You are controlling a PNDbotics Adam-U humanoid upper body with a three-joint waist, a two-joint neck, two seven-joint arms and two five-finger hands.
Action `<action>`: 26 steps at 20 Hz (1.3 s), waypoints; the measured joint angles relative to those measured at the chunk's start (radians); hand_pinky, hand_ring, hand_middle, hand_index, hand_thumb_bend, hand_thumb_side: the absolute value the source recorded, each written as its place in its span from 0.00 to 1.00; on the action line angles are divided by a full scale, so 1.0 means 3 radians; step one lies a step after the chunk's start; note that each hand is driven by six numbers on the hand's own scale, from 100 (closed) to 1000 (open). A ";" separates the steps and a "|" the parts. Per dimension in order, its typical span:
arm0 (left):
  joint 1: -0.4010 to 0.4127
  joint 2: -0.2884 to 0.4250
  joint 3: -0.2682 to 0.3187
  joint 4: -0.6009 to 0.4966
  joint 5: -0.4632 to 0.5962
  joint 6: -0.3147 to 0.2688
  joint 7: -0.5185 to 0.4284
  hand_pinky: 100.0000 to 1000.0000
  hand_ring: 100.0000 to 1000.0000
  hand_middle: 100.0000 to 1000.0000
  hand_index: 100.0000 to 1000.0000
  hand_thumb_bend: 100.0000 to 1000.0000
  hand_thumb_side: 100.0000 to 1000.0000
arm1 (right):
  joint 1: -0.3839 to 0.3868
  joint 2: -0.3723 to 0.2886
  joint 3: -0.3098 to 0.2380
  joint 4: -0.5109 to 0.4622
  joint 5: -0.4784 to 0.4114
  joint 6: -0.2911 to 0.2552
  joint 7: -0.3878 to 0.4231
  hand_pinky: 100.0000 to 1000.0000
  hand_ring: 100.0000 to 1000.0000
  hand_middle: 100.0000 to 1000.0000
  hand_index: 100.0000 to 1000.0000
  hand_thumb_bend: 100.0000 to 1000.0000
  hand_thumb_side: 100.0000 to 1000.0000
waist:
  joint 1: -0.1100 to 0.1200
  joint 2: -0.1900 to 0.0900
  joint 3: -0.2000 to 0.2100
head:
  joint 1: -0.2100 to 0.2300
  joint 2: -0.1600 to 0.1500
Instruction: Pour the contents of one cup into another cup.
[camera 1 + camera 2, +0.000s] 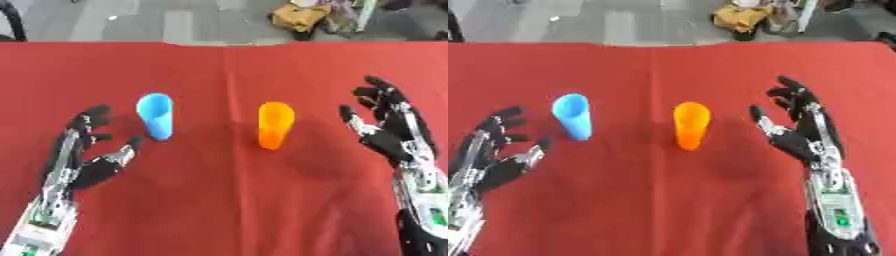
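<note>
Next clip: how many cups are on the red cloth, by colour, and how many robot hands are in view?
Blue cup: 1
Orange cup: 1
Robot hands: 2, left hand and right hand, both open and holding nothing
Total: 4

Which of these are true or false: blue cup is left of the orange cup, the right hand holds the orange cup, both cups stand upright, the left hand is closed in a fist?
1. The blue cup stands left of the orange cup: true.
2. The right hand holds the orange cup: false, it is open beside it, apart.
3. Both cups stand upright on the red cloth: true.
4. The left hand is a fist: false, its fingers are spread open.
</note>
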 measured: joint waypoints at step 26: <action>-0.0729 -0.0092 -0.0061 0.0858 0.0037 -0.0072 0.0006 0.69 0.83 0.82 0.83 0.50 0.16 | -0.0008 0.0024 0.0022 0.0000 0.0000 0.0004 0.0029 0.89 0.89 0.62 0.87 0.36 0.14 | -0.0006 0.0071 -0.0100 | 0.0047 -0.0058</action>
